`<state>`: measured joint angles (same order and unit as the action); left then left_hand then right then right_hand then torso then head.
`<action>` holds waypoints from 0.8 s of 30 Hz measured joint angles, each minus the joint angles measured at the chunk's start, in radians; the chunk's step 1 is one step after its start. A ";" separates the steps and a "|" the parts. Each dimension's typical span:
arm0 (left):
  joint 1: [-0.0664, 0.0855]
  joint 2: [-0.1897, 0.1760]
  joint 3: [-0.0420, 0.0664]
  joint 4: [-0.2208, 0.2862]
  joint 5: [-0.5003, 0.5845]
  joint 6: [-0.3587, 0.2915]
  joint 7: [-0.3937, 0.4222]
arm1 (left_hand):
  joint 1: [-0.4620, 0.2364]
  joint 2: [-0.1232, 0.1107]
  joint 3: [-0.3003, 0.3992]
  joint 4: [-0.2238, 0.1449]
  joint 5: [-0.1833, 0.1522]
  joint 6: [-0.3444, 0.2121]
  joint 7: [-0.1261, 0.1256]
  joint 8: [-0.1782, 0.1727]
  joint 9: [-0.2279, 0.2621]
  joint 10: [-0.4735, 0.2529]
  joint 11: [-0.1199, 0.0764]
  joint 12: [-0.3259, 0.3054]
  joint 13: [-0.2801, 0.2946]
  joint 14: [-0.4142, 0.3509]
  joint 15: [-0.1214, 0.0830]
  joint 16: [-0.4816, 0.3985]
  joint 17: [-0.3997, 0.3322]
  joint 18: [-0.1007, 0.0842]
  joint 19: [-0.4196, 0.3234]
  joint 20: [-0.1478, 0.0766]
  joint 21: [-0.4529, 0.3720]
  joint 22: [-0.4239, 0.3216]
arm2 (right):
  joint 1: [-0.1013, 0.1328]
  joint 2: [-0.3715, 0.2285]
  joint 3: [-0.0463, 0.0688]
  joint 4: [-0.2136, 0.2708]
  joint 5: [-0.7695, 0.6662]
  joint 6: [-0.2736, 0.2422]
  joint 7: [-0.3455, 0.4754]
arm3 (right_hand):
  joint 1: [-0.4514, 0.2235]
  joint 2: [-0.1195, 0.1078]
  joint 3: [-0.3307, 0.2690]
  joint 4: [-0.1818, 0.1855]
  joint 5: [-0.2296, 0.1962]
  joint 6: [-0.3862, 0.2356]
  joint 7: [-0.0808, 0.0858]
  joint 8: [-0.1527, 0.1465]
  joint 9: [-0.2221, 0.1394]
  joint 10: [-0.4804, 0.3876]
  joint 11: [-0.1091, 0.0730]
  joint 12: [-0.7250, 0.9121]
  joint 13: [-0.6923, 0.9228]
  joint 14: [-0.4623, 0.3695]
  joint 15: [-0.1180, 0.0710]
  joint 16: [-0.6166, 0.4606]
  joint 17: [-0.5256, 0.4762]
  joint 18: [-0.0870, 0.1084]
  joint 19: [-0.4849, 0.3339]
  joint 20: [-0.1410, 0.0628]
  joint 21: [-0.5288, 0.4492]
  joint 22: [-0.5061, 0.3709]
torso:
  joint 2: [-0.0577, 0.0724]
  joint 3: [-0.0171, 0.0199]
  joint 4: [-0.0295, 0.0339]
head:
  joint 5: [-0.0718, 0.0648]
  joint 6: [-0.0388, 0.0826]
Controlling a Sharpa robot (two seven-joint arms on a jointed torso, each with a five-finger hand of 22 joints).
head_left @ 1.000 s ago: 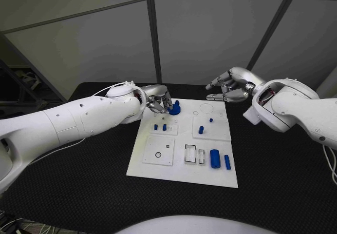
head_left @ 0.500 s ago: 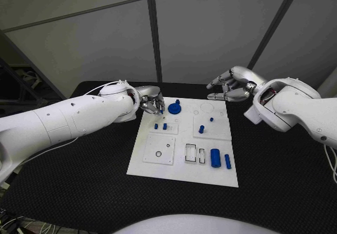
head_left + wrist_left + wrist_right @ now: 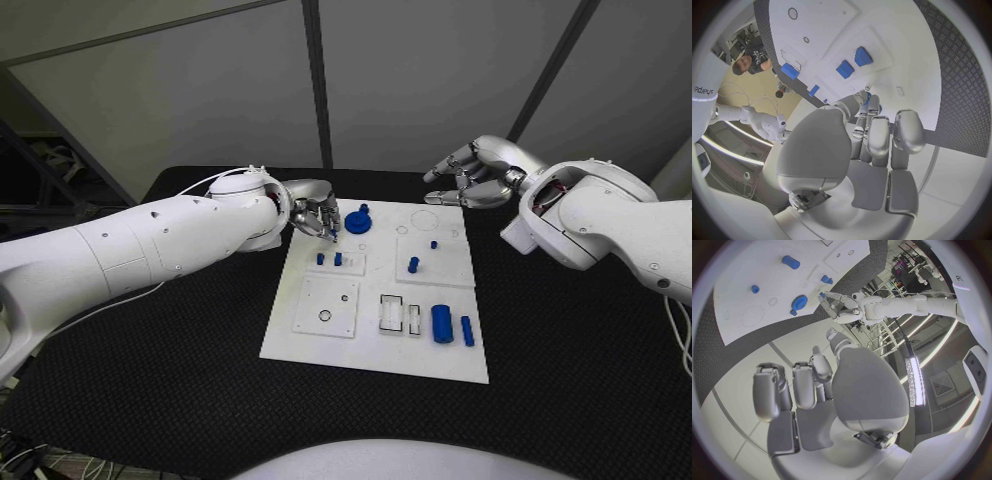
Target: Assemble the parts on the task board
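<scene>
Task board, a white plate, lies in the middle of the black table with its long sides running near to far. Near its right edge two blue cylinders lie side by side, a thick one and a thin one, just right of two dark-outlined rectangular slots. Left of the slots a raised square panel carries a small round hole. Farther back two short blue pegs stand close together on the left, and a single blue peg stands to their right, with a tiny blue piece beyond it that is too small to identify. At the far left part of the board sits a round blue disc with a post. Left hand hovers at the board's far left edge, just beside that disc, fingers curled downward; a sliver of blue shows at its fingertips in the wrist view, but whether it pinches anything I cannot tell. Right hand hangs beyond the board's far right corner, fingers loosely bent and apart, holding nothing, well clear of the parts.
</scene>
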<state>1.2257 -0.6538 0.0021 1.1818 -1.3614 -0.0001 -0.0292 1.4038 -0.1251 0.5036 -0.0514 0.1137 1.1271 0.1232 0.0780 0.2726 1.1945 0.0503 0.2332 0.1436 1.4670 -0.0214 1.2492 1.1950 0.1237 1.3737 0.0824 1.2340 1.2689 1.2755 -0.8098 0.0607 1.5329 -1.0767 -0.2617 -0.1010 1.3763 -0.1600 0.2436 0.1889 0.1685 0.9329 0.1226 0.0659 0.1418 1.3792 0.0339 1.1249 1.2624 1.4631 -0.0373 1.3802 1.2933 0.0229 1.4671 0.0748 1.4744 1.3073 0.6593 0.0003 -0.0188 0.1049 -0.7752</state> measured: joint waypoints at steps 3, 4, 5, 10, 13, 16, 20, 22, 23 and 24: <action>-0.001 0.005 0.000 -0.004 0.000 0.003 -0.001 | 0.000 0.000 0.000 0.000 0.000 0.000 0.000 0.000 0.000 0.000 0.000 0.000 0.000 0.000 0.000 0.000 0.000 0.000 0.000 0.000 0.000 0.000 | 0.000 0.001 0.000 0.000 0.000 0.000 0.000 | 0.000 0.000 0.000 0.000 0.000 0.000 0.000 0.000 0.000 0.000 0.000 0.000 0.000 0.000 0.000 0.000 0.000 0.000 0.000 0.000 0.000 0.000 | 0.000 0.0002 0.0000 | 0.000 0.000; -0.002 0.006 0.000 -0.004 0.000 0.004 -0.001 | 0.000 0.000 0.002 -0.002 0.000 0.000 0.000 0.000 0.000 0.000 0.000 0.000 0.000 0.000 0.000 0.000 0.000 0.000 0.000 0.000 0.000 0.000 | 0.000 0.001 0.000 0.000 0.000 0.000 0.000 | 0.000 0.000 0.000 0.000 0.000 0.000 0.000 0.000 0.000 0.000 0.000 0.000 0.000 0.000 0.000 0.000 0.000 0.000 0.000 0.000 0.000 0.000 | 0.000 0.0003 0.0000 | 0.000 0.000; -0.002 0.007 0.000 -0.005 0.000 0.004 -0.002 | 0.000 0.000 0.003 -0.003 0.000 0.000 0.000 -0.001 0.000 0.000 0.000 0.000 0.000 0.000 0.000 0.000 0.000 0.000 0.000 0.000 0.000 0.000 | 0.000 0.001 0.000 0.000 0.000 0.000 0.000 | 0.000 0.000 0.000 0.000 0.000 0.000 0.000 0.000 0.000 0.000 0.000 0.000 0.000 0.000 0.000 0.000 0.000 0.000 0.000 0.000 0.000 0.000 | 0.000 0.0004 0.0000 | 0.000 0.000; -0.003 0.011 0.000 -0.008 0.001 0.010 -0.003 | 0.000 0.000 0.000 -0.005 0.000 0.000 0.000 -0.001 0.000 0.000 0.000 0.000 0.000 0.000 0.000 0.000 0.000 0.000 0.000 0.000 0.000 0.000 | 0.000 0.001 0.000 0.000 0.000 0.000 0.000 | 0.000 0.000 0.000 0.000 0.000 0.000 0.000 0.000 0.000 0.000 0.000 0.000 0.000 0.000 0.000 0.000 0.000 0.000 0.000 0.000 0.000 0.000 | -0.001 0.0004 0.0000 | 0.000 0.001; -0.004 0.014 -0.001 -0.010 0.001 0.014 -0.005 | 0.000 0.000 0.000 -0.005 0.000 0.000 0.000 -0.003 0.001 0.000 0.000 -0.005 -0.001 0.000 0.000 0.000 0.000 0.000 0.000 0.000 0.000 0.000 | 0.000 0.001 0.000 0.000 0.000 0.000 0.000 | 0.000 0.000 0.000 0.000 0.000 0.000 0.000 0.000 0.000 0.000 0.000 0.000 0.000 0.000 0.000 0.000 0.000 0.000 0.000 0.000 0.000 0.000 | -0.001 0.0004 0.0000 | 0.000 0.001; -0.004 0.017 -0.001 -0.013 0.001 0.018 -0.007 | 0.000 0.000 0.000 -0.005 -0.004 0.000 0.000 -0.004 0.001 0.000 0.000 -0.005 -0.001 0.000 0.000 0.000 0.000 0.000 0.000 0.000 0.000 0.000 | 0.000 0.001 0.000 0.001 0.000 0.000 0.000 | 0.000 0.000 0.000 0.000 0.000 0.000 0.000 0.000 0.000 0.000 0.000 0.000 0.000 0.000 0.000 0.000 0.000 0.000 0.000 0.000 0.000 0.000 | -0.001 0.0004 0.0000 | 0.000 0.001; -0.005 0.020 -0.003 -0.019 0.001 0.024 -0.011 | 0.000 0.000 0.000 -0.005 -0.004 0.000 0.000 -0.005 0.000 0.000 0.000 -0.005 -0.002 0.000 0.000 0.000 -0.001 0.000 0.000 0.000 0.000 0.000 | 0.000 0.000 0.000 0.001 0.000 0.001 0.000 | 0.000 0.000 0.000 0.000 0.000 0.000 0.000 0.000 0.000 0.000 0.000 0.000 0.000 0.000 0.000 0.000 0.000 0.000 0.000 0.000 0.000 0.000 | -0.001 0.0004 0.0001 | 0.000 0.001; -0.005 0.021 -0.004 -0.020 0.001 0.027 -0.013 | 0.000 0.000 0.000 -0.005 -0.004 0.000 0.000 -0.005 -0.001 0.000 0.000 -0.005 -0.002 0.000 0.000 0.000 -0.001 0.000 0.000 0.000 0.000 -0.001 | 0.000 -0.001 0.000 0.002 0.000 0.001 0.000 | 0.000 0.000 0.000 0.000 0.000 0.000 0.000 0.000 0.000 0.000 0.000 0.000 0.000 0.000 0.000 0.000 0.000 0.000 0.000 0.000 0.000 0.000 | -0.001 0.0004 0.0004 | 0.000 0.001; -0.005 0.022 -0.004 -0.021 0.001 0.028 -0.013 | 0.000 0.000 0.000 -0.005 -0.004 0.000 0.000 -0.005 -0.001 0.000 0.000 -0.005 -0.002 0.000 0.000 0.000 -0.001 0.000 0.000 0.000 0.000 -0.001 | 0.000 -0.001 0.000 0.003 0.000 0.001 0.000 | 0.000 0.000 0.000 0.000 0.000 0.000 0.000 0.000 0.000 0.000 0.000 0.000 0.000 0.000 0.000 0.000 0.000 0.000 0.000 0.000 0.000 0.000 | -0.001 0.0004 0.0004 | 0.000 0.001; -0.005 0.022 -0.004 -0.022 0.001 0.029 -0.014 | 0.000 0.000 0.000 -0.005 -0.004 0.000 0.000 -0.005 -0.001 0.000 0.000 -0.005 -0.002 0.000 0.000 0.000 -0.001 0.000 0.000 0.000 0.000 -0.001 | 0.000 -0.001 0.000 0.003 0.000 0.001 0.000 | 0.000 0.000 0.000 0.000 0.000 0.000 0.000 0.000 0.000 0.000 0.000 0.000 0.000 0.000 0.000 0.000 0.000 0.000 0.000 0.000 0.000 0.000 | -0.001 0.0004 0.0004 | 0.000 0.001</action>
<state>1.2204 -0.6314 -0.0018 1.1602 -1.3604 0.0288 -0.0433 1.4039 -0.1252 0.5034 -0.0568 0.1102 1.1270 0.1232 0.0733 0.2716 1.1944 0.0504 0.2280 0.1416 1.4669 -0.0214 1.2492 1.1937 0.1237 1.3737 0.0824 1.2340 1.2676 1.2755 -0.8111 0.0607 1.5358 -1.0767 -0.2611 -0.1011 1.3763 -0.1600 0.2435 0.1889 0.1685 0.9329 0.1226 0.0659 0.1419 1.3792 0.0339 1.1249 1.2623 1.4631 -0.0373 1.3802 1.2930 0.0230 1.4671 0.0748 1.4744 1.3073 0.6587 0.0007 -0.0184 0.1054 -0.7744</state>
